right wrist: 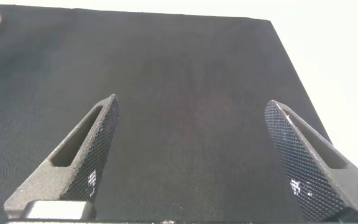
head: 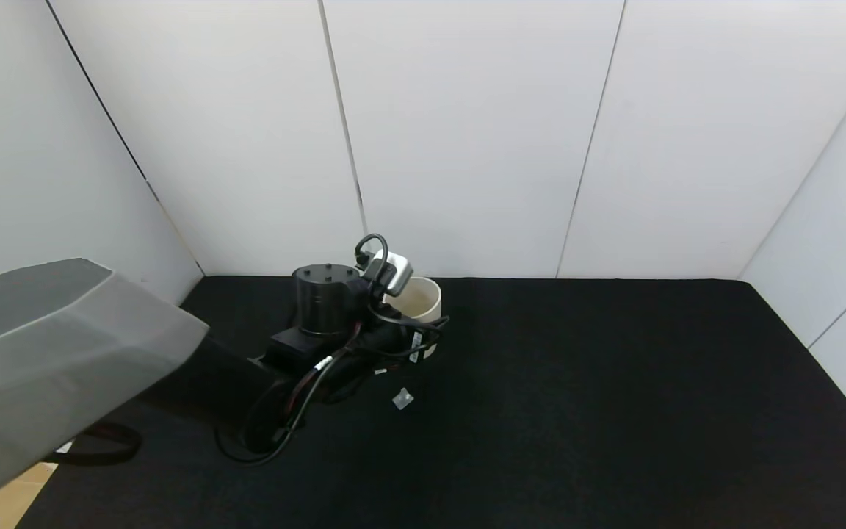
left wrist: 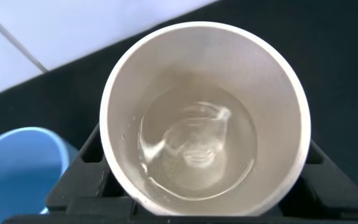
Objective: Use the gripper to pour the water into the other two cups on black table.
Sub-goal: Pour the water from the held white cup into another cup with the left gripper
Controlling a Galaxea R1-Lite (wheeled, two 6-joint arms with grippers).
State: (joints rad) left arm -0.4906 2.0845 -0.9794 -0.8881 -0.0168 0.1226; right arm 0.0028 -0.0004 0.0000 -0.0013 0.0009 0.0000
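My left gripper (head: 410, 327) is shut on a beige cream cup (head: 421, 297) near the back of the black table (head: 614, 382). In the left wrist view the cup (left wrist: 204, 56) is upright between the black fingers (left wrist: 82, 177). Clear water (left wrist: 194, 146) lies in its bottom. The rim of the light blue cup (left wrist: 17, 165) shows close beside the held cup; in the head view my arm hides it. The teal-green cup is out of view. My right gripper (right wrist: 191, 162) is open and empty over bare black cloth, and does not show in the head view.
A small crumpled clear scrap (head: 402, 399) lies on the cloth just in front of my left gripper. White wall panels (head: 467, 147) close the table at the back and sides. The grey shell of my left arm (head: 48, 353) fills the lower left.
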